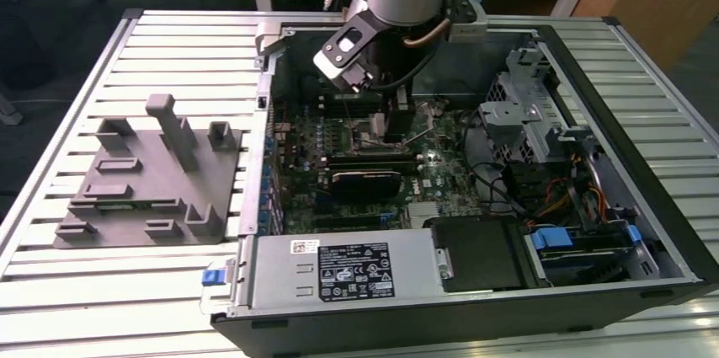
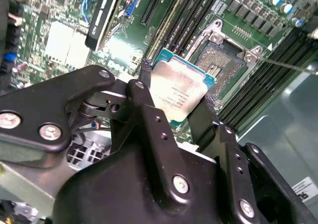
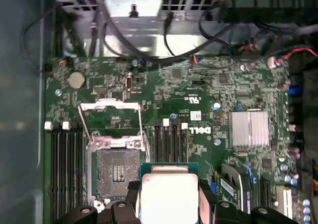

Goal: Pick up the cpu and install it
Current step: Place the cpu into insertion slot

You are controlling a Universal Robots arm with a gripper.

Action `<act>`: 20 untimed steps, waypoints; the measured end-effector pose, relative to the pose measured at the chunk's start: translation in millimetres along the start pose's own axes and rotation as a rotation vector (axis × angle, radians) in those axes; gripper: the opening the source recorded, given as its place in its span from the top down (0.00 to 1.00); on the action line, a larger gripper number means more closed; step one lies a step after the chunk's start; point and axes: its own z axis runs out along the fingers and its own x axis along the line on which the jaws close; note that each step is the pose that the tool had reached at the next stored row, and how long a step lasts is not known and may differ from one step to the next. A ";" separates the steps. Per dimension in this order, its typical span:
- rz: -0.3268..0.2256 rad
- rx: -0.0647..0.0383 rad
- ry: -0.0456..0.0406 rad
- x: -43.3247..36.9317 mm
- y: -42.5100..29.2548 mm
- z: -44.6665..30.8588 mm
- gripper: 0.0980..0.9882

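cpu (image 2: 178, 92) between fingers (image 2: 149, 114), beside open socket (image 2: 218, 60)

**Open desktop computer on a slatted metal table**

An open black computer case (image 1: 450, 324) lies on its side on a ribbed metal table (image 1: 168, 46). It fills the centre of the frame and the exterior view's right. Inside it, a green motherboard (image 1: 450, 156) faces up. A silver power supply (image 1: 337, 269) with a printed label sits along the case's lower edge, and a blue tab (image 1: 553, 237) is near it. A grey metal drive cage (image 1: 523, 114) stands at the case's upper right. At the exterior view's left, apart from the case, a grey plastic fixture block (image 1: 146, 181) with upright posts rests on the table. In the first wrist view, the board carries a finned silver heatsink (image 3: 250, 128) and a round coin battery (image 3: 76, 79). Black cables (image 3: 149, 40) loop past the board's edge.
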 end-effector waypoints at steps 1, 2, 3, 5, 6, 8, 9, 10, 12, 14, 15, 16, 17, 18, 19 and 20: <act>0.002 0.000 -0.0001 0.0 0.0 0.0 0.50; 0.002 0.000 -0.0001 0.0 0.0 0.0 0.50; 0.002 0.000 -0.0001 0.0 0.0 0.0 0.50; 0.002 0.000 0.0003 0.6 -0.1 0.3 0.50; 0.003 0.000 0.0007 1.3 -0.1 0.5 0.50; 0.002 0.000 0.0022 3.6 -0.2 1.1 0.50; 0.001 0.000 0.0031 5.2 -0.2 1.6 0.50; 0.000 0.000 0.0047 6.5 -0.3 2.2 0.50; -0.005 0.000 0.0080 8.9 -0.4 3.5 0.50; -0.011 0.000 0.0107 10.6 -0.5 5.2 0.50; -0.015 0.000 0.0116 11.4 -0.6 6.4 0.50; -0.019 0.000 0.0123 12.1 -0.7 7.7 0.50; -0.022 0.000 0.0128 12.9 -0.8 9.1 0.50; -0.026 0.000 0.0133 13.6 -0.9 10.7 0.50; -0.029 0.000 0.0134 14.6 -1.0 12.4 0.50; -0.031 0.000 0.0133 15.6 -1.1 14.0 0.50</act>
